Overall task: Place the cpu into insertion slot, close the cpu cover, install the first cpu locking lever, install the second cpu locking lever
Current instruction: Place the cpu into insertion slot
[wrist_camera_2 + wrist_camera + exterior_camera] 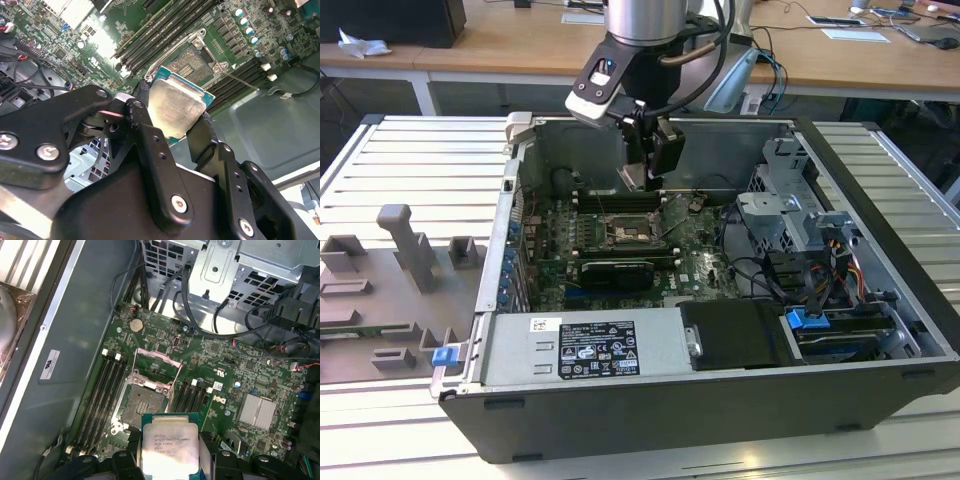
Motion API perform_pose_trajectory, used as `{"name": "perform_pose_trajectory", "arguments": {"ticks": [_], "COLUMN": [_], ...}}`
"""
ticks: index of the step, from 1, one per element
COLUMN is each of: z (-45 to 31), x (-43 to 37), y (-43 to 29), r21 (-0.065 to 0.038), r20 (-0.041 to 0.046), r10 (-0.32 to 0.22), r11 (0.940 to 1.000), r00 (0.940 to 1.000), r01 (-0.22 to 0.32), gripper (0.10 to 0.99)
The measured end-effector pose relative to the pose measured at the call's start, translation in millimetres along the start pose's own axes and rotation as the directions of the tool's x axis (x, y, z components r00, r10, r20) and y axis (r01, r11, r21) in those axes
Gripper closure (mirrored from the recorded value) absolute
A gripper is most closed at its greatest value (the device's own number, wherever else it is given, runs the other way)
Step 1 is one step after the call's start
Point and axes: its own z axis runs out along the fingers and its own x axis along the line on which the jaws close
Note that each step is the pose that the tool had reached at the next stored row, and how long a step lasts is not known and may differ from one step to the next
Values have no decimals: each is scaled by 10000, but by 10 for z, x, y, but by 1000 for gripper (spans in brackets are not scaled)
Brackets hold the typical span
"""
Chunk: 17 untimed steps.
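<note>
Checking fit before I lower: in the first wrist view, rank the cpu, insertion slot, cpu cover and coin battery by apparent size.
1. cpu: largest, though it is nearest the camera, which inflates it.
2. insertion slot and cpu cover, which is tilted open: these look alike, so not ranked.
3. coin battery: smallest.

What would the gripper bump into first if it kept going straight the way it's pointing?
Probably the insertion slot: the gripper, shut on the cpu, points down toward it with nothing between. Depth is unclear, so the memory slots beside it are possible.
</note>
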Motion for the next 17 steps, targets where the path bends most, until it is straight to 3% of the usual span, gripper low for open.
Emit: {"name": "perform_pose_trajectory", "arguments": {"ticks": [17], "z": [24], "x": [0], "y": [-2], "r21": [-1], "r20": [3], "r10": [37], "r11": [10000], "r00": [10000], "r01": [-37], "gripper": [545]}}
